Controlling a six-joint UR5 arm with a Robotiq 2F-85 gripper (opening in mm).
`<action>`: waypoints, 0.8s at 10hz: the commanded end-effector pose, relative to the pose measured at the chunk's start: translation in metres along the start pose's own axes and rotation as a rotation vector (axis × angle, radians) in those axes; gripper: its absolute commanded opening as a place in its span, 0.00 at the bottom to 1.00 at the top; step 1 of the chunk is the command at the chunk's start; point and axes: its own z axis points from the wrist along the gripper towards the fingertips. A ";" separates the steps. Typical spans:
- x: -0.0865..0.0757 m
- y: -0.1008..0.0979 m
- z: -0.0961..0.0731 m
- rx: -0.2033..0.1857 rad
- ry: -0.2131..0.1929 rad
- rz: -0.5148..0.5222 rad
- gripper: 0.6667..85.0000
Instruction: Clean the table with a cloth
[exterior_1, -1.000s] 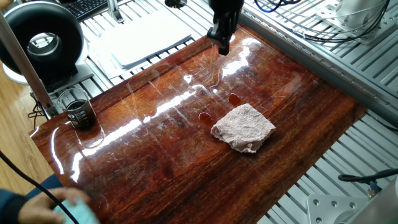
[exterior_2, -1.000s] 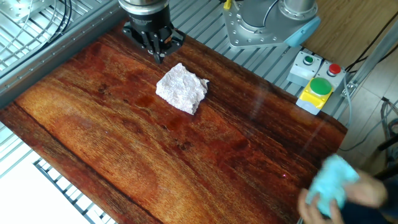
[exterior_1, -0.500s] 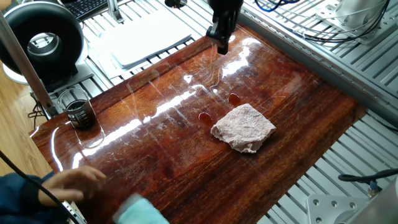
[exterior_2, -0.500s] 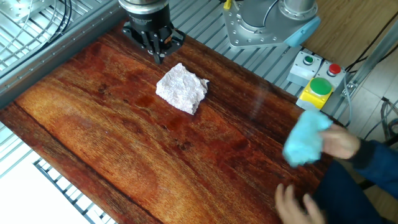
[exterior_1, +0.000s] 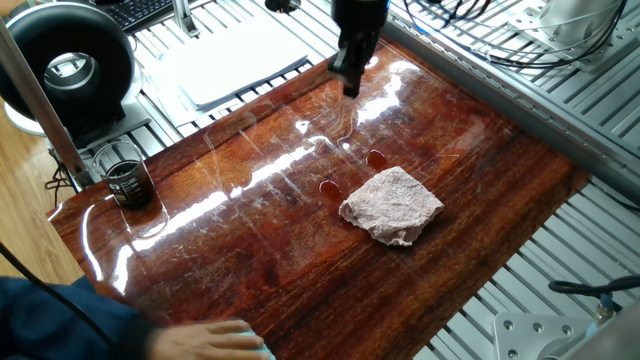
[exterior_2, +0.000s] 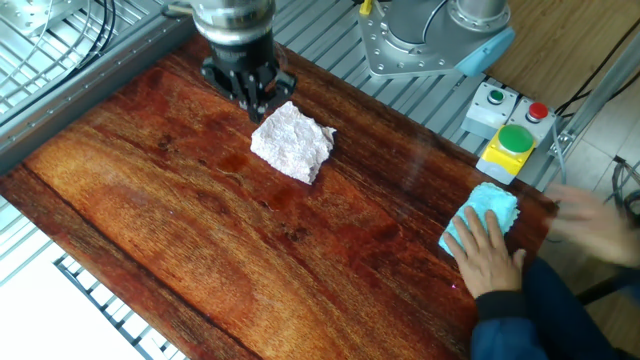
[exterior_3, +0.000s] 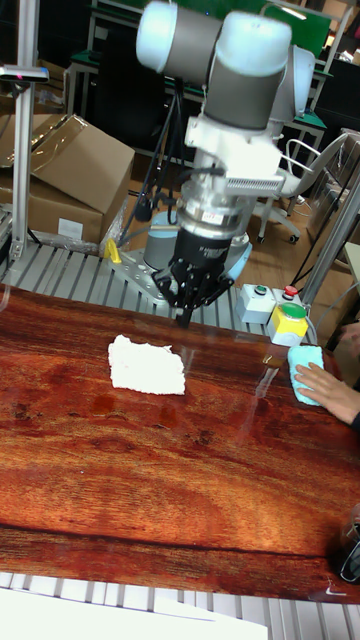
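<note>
1. The table (exterior_1: 300, 250) is a glossy reddish-brown wooden top with streaky grain and bright glare along its length.
2. The cloth (exterior_1: 392, 205), a pale pinkish, nubbly rag, lies crumpled flat on the wood, with nothing holding it. It also shows in the other fixed view (exterior_2: 292, 142) and in the tall fixed view (exterior_3: 146, 365).
3. Two small wet-looking spots (exterior_1: 330, 187) sit on the wood just beside the cloth.
4. The gripper (exterior_1: 349, 88) hangs above the table near its edge, pointing down and apart from the cloth. In the other fixed view (exterior_2: 255, 103) its tip is just beside the cloth's upper corner.
5. Its fingers appear drawn together to a narrow point with nothing between them, though the dark tip is small, so this is only probable.
6. A person's hand (exterior_2: 488, 255) presses flat on a light-blue cloth (exterior_2: 480, 215) at the far end of the table, well apart from the gripper.
7. A box with a green button (exterior_2: 513, 142) stands off the table near that hand.
8. A small dark glass (exterior_1: 128, 181) stands on another corner of the table.
</note>
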 end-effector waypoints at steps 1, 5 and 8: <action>-0.011 0.002 0.012 -0.013 -0.050 -0.013 0.00; 0.029 -0.009 0.011 0.025 0.103 -0.062 0.00; 0.033 -0.010 0.011 0.031 0.119 -0.034 0.00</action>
